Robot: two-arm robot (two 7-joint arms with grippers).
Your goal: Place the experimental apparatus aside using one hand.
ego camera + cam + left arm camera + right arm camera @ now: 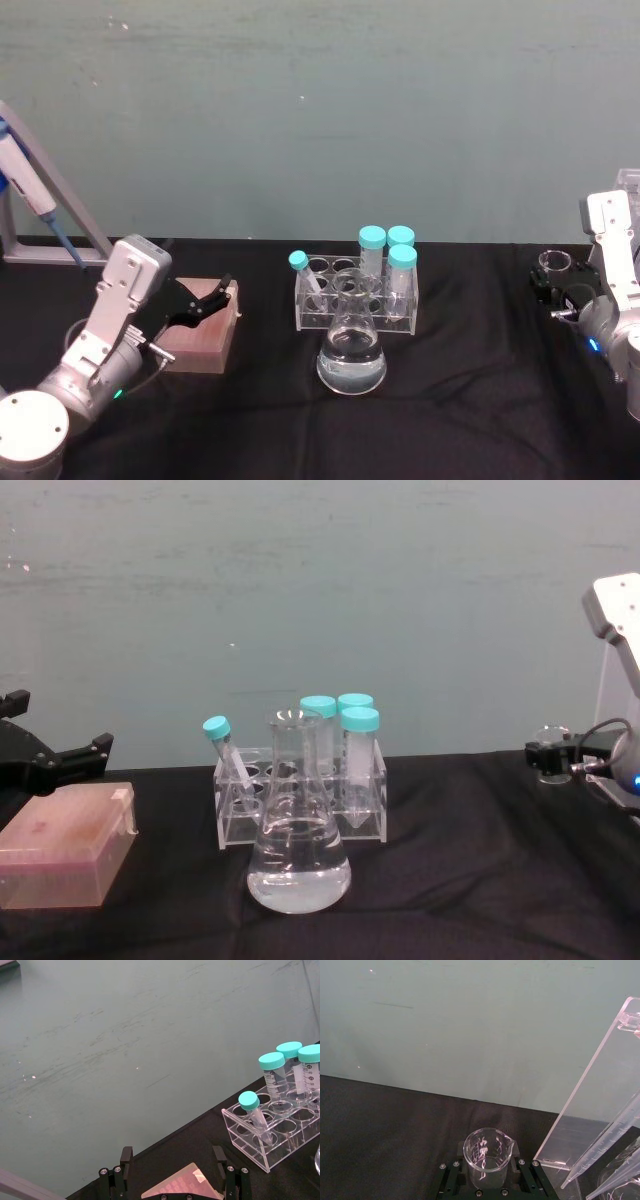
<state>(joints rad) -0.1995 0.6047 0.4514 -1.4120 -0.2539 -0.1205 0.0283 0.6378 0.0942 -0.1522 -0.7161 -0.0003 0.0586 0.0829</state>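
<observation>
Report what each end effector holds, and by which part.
Right end effector grips the small beaker by its lower sides; left end effector is open, holding nothing.

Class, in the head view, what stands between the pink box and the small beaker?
In the head view: the clear tube rack holding teal-capped tubes and, just before it, the conical flask of clear liquid. The right gripper holds the small beaker.

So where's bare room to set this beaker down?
Best: black cloth between the conical flask and the right claw holding the small beaker, plus front strip. Crowded: tube rack centre, pink box under left claw, acrylic stand far right.
</observation>
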